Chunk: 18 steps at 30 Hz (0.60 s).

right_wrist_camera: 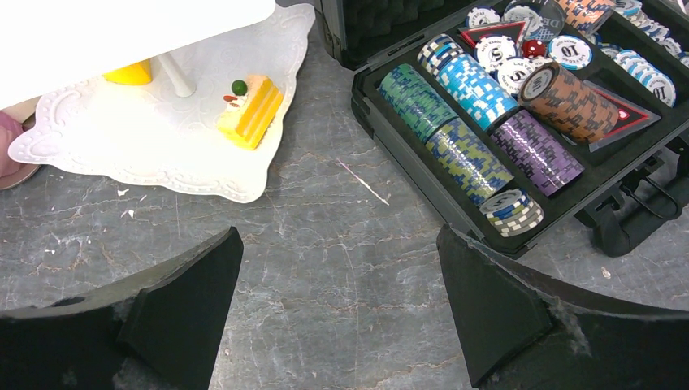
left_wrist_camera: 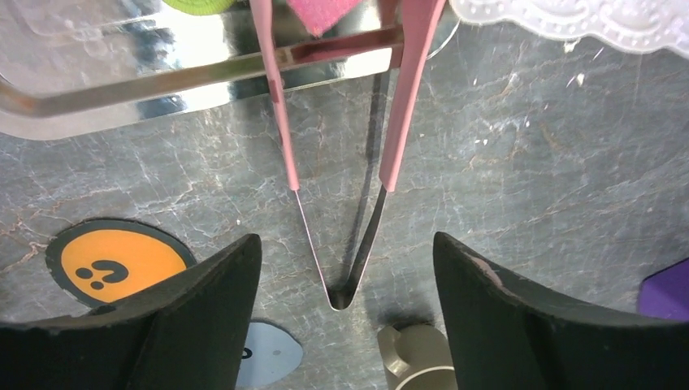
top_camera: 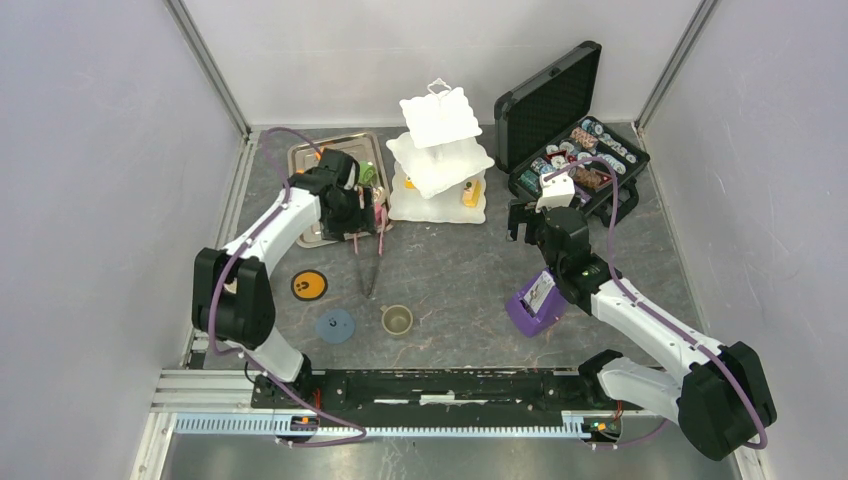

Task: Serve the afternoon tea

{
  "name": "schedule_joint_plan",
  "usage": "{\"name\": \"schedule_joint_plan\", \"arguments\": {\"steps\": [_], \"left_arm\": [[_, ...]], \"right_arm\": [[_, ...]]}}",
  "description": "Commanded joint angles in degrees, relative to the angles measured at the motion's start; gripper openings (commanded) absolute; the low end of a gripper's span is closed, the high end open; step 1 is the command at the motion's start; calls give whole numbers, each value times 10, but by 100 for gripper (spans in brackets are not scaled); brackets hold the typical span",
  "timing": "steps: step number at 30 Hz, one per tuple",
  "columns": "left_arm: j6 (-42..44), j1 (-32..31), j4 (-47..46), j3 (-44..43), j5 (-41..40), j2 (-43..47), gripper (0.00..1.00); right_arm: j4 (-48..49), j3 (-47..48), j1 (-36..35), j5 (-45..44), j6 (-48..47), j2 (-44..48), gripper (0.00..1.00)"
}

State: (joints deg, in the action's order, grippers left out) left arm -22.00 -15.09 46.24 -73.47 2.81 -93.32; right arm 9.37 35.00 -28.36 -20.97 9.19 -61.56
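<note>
pink-sleeved metal tongs point(left_wrist_camera: 402, 106) flat on the grey table point(left_wrist_camera: 528, 203), long axis running from the bend, nearest the arm bases, away toward the steel tray point(left_wrist_camera: 162, 81), both arms crossing its rim, tips out of the wrist view. left gripper point(left_wrist_camera: 347, 244) above the tong arms by the tray's near rim, jaws apart, one either side of the tongs, touching nothing, holding nothing. pink pastry point(left_wrist_camera: 325, 12) between the tong arms past the rim, green pastry point(left_wrist_camera: 203, 4) beside it. white three-tier stand point(top_camera: 440, 150) just right of the tray, orange pastry point(right_wrist_camera: 250, 110) already on its bottom tier. olive cup point(top_camera: 397, 320), orange coaster point(top_camera: 309, 285) and blue coaster point(top_camera: 335, 325) nearer the bases, cup on neither coaster. right gripper point(right_wrist_camera: 339, 236) wide open and empty, over bare table between the stand and the poker chip case point(right_wrist_camera: 520, 130). likely step in hand: tong pickup by the left arm, plainly the nearer one. close across the two arms, not along them, a little up from the thin bend. risk: tongs skidding or twisting on the smooth table.
</note>
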Motion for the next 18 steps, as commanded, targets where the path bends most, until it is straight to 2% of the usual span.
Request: {"name": "schedule_joint_plan", "arguments": {"steps": [1, 3, 7, 12, 18], "left_arm": [[-27, -42, -58, 59, -33, 49, 87], [-60, -69, -87, 100, -69, 70, 97], [-100, -122, -132, 164, -168, 87, 100], [-128, -143, -192, 214, -186, 51, 96], [-119, -145, -217, 196, -207, -1, 88]], "right_arm": [[20, -3, -2, 6, 5, 8, 98], [20, -3, -2, 7, 6, 7, 98], [20, -3, -3, 8, 6, 6, 98], [21, -3, -4, 13, 8, 8, 98], [21, -4, -4, 13, 9, 9, 98]]}}
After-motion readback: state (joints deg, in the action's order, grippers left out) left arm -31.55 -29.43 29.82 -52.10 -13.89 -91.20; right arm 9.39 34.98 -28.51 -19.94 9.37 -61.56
